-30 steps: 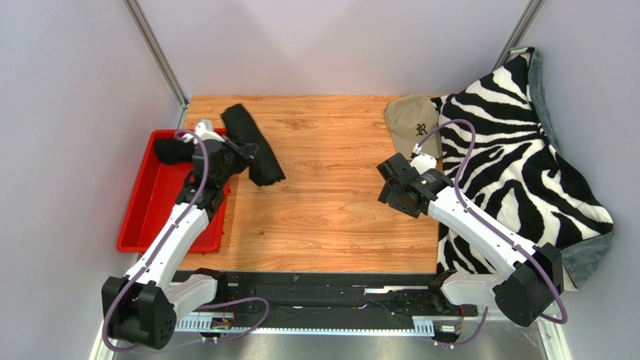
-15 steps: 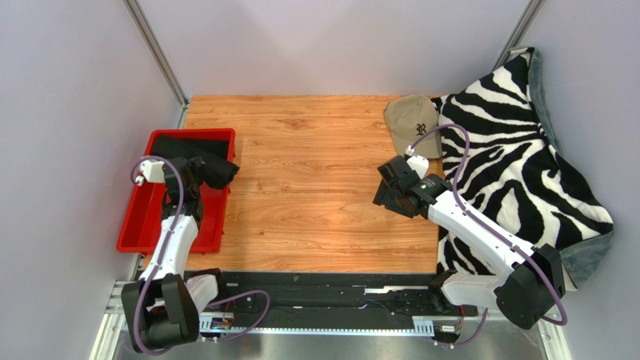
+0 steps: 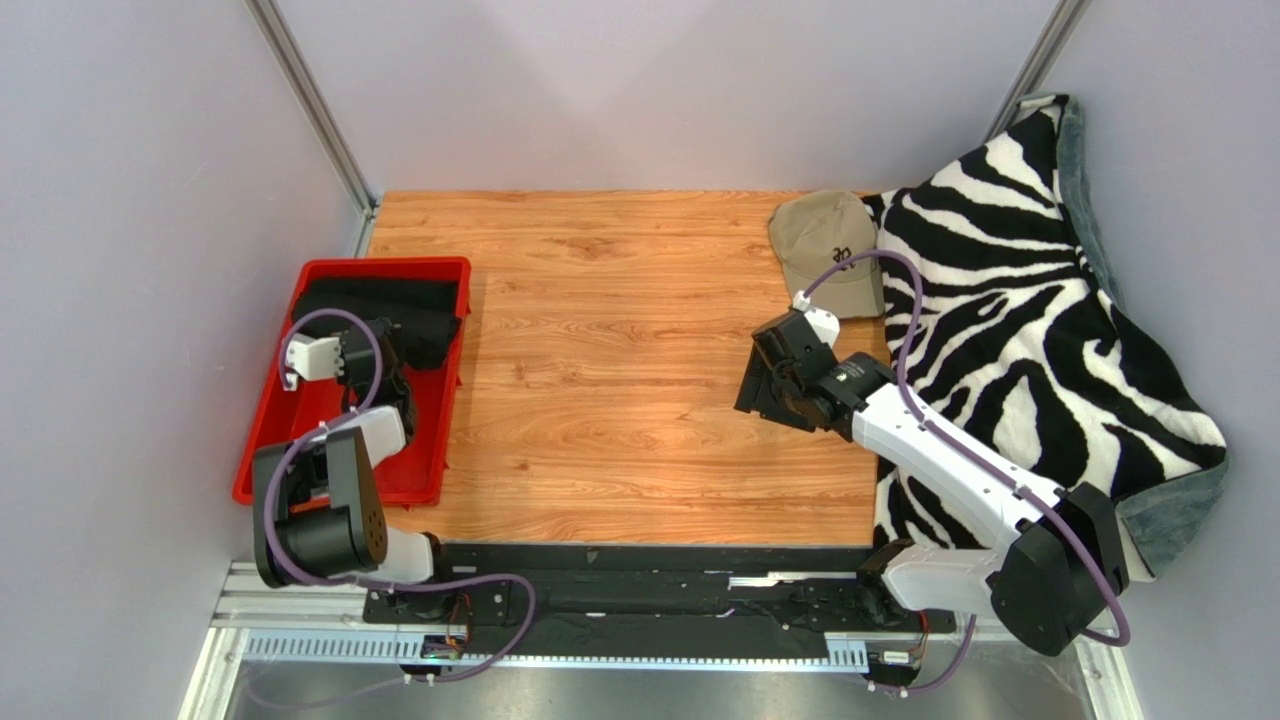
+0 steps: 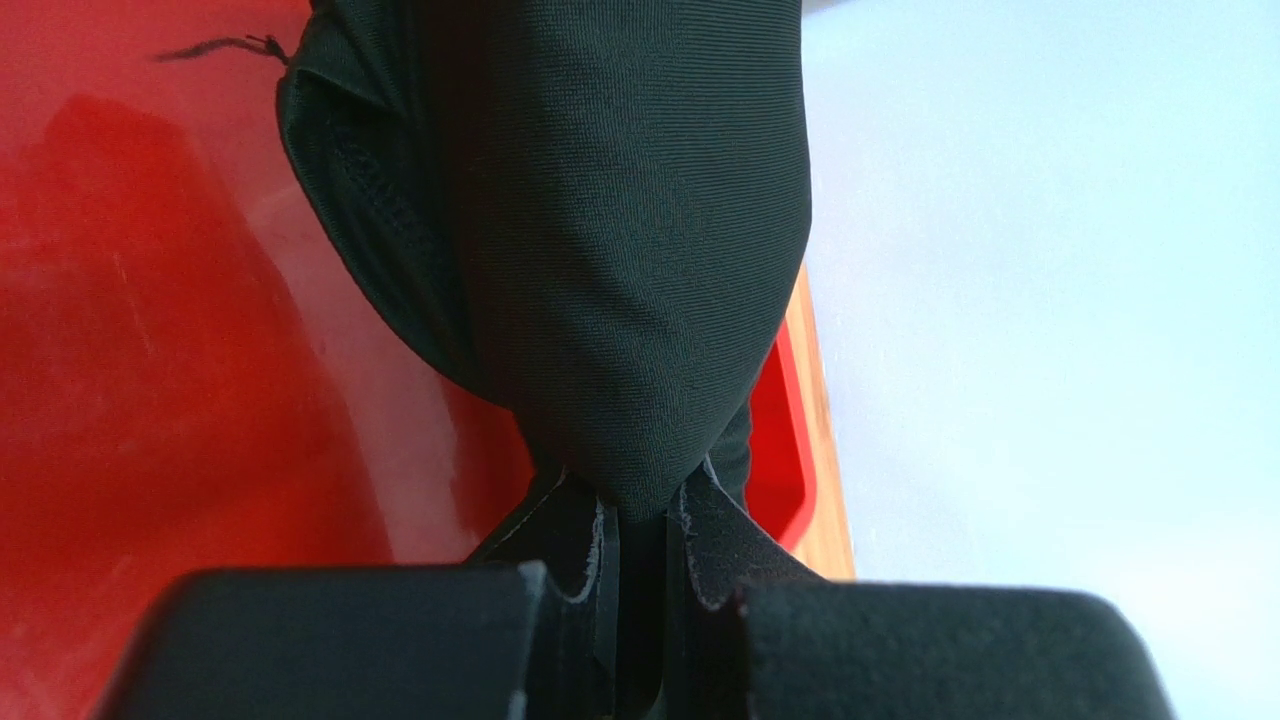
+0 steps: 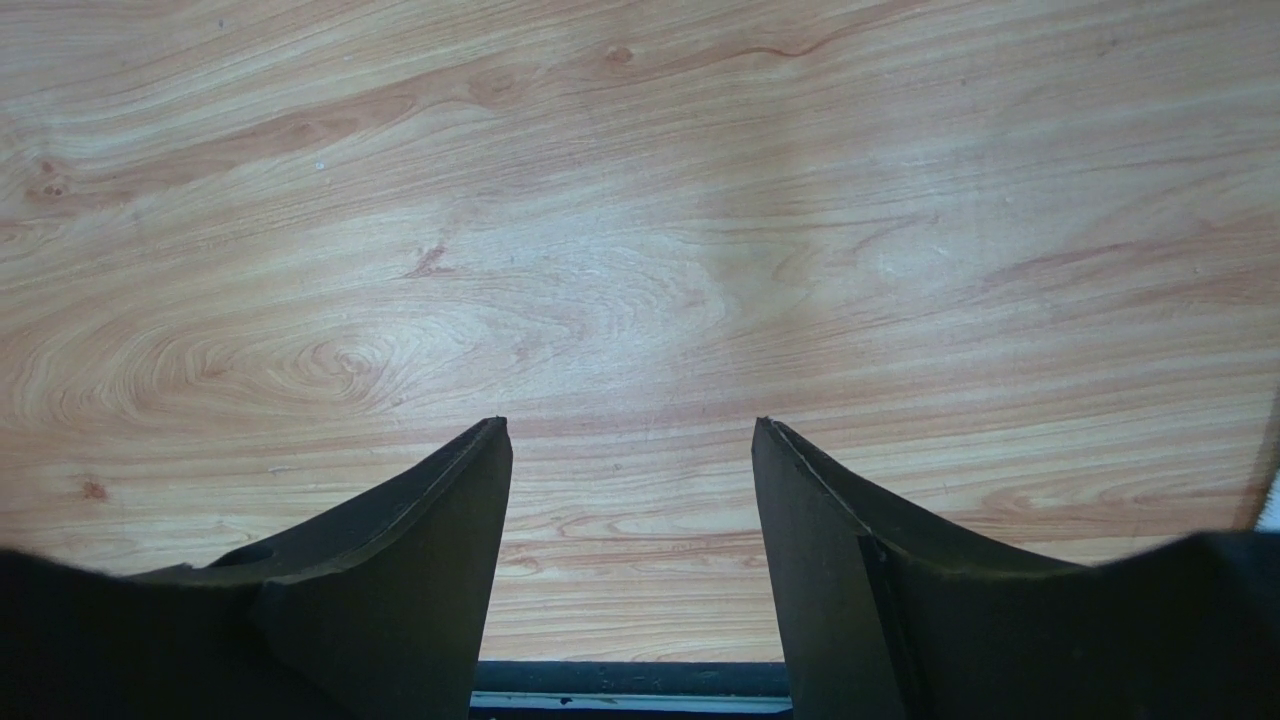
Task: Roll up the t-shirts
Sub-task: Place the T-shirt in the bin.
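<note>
A light-brown wood-grain table point(image 3: 631, 375) fills the middle of the top view. A black-and-white zebra-striped blanket point(image 3: 1037, 300) is draped over its right side and up against the right wall. A red rectangular plastic tray point(image 3: 278, 435) sits at the table's left edge. A plain black cotton t-shirt point(image 3: 383, 308) lies bundled across the tray's far end; from above I cannot tell whether that dark mass is one garment or more. In the left wrist view the black fabric point(image 4: 631, 225) bulges out over the red tray floor point(image 4: 150, 375), with a stitched hem showing along its left side. A tan baseball cap point(image 3: 824, 248) with a dark emblem rests at the far right of the table, touching the blanket's edge. The left gripper point(image 4: 639, 518) is inside the tray, its fingers pinched narrowly on a fold of the t-shirt. The right gripper point(image 5: 631, 450) is spread wide above bare wood, holding nothing, near the cap.
</note>
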`<state>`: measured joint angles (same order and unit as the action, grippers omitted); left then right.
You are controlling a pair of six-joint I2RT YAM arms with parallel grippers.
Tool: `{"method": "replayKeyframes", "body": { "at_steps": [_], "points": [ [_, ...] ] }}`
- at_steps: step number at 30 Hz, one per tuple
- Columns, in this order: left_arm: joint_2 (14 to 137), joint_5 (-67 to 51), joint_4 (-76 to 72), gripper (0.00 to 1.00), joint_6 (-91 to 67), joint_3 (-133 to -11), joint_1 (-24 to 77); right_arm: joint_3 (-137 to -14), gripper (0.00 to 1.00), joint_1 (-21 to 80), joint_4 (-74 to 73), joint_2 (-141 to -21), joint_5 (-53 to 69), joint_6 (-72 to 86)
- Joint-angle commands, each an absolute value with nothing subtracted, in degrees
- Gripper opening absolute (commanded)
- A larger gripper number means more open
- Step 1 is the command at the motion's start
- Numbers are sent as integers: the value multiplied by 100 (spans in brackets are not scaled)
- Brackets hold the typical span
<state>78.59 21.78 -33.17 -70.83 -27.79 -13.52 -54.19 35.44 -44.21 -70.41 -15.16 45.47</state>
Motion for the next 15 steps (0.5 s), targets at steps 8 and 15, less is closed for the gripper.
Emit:
{"method": "replayKeyframes", "body": {
  "at_steps": [8,15],
  "points": [
    [8955,2364,-5166,0,-7347,-2892,-1512,-5379,64,3524,-3832,-7260,-1257,4131],
    [9754,2145,-5501,0,-7480,-3129,-1529,-5335,64,3516,-3727,-7286,-1072,4052]
  ]
}}
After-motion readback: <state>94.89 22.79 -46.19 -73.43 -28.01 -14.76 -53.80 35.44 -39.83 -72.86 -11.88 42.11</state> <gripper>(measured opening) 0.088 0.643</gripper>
